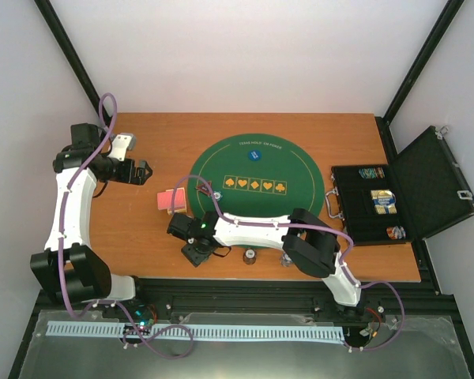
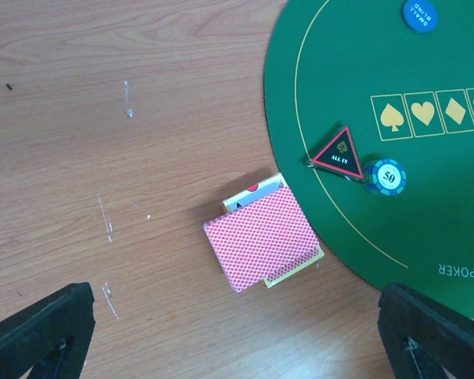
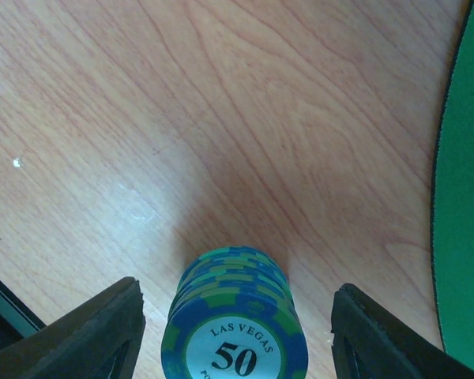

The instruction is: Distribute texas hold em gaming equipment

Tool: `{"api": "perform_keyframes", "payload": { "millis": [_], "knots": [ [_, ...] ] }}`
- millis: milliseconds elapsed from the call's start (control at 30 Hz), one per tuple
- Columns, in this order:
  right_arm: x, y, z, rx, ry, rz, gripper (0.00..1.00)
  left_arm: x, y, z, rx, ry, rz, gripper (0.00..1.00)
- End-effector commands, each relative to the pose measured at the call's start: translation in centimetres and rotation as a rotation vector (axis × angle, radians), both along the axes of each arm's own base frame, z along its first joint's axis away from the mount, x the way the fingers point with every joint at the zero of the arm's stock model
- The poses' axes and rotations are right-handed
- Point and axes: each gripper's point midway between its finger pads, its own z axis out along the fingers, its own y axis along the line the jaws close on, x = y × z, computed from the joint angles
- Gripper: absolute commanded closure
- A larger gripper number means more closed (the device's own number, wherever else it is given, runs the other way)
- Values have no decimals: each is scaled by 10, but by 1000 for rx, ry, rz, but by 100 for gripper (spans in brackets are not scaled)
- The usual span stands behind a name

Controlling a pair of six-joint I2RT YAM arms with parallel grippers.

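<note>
Blue-green poker chip stack [image 3: 235, 324], topped "LAS VEGAS 50", on wooden counter [image 3: 221, 118] between parted, non-touching fingers of right hand [image 3: 237, 298]; left hand [image 2: 233, 304] wide above red-backed cards [image 2: 261, 237].

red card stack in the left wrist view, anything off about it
Yes. The red-backed cards lie skewed beside the green mat. A face-up card pokes out at the top edge and a yellow-edged one at the bottom, so the stack is not squared.

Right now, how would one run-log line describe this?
right pincer: open, straddling chip stack, not touching | left pincer: open, near card deck | chip stack: upright on table, beside green mat
</note>
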Motion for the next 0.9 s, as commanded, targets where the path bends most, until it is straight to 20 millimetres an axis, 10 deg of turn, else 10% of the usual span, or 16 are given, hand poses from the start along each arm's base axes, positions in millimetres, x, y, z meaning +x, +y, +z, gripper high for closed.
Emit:
{"api": "perform_keyframes", "payload": {
  "millis": [0,867],
  "knots": [
    [-2,0,-12,-23,-5,-1,35,1,2,20,8,-53,-1,0],
    [4,0,18,10,-37,-3,61,2,2,22,10,-59,1,0]
  ]
}}
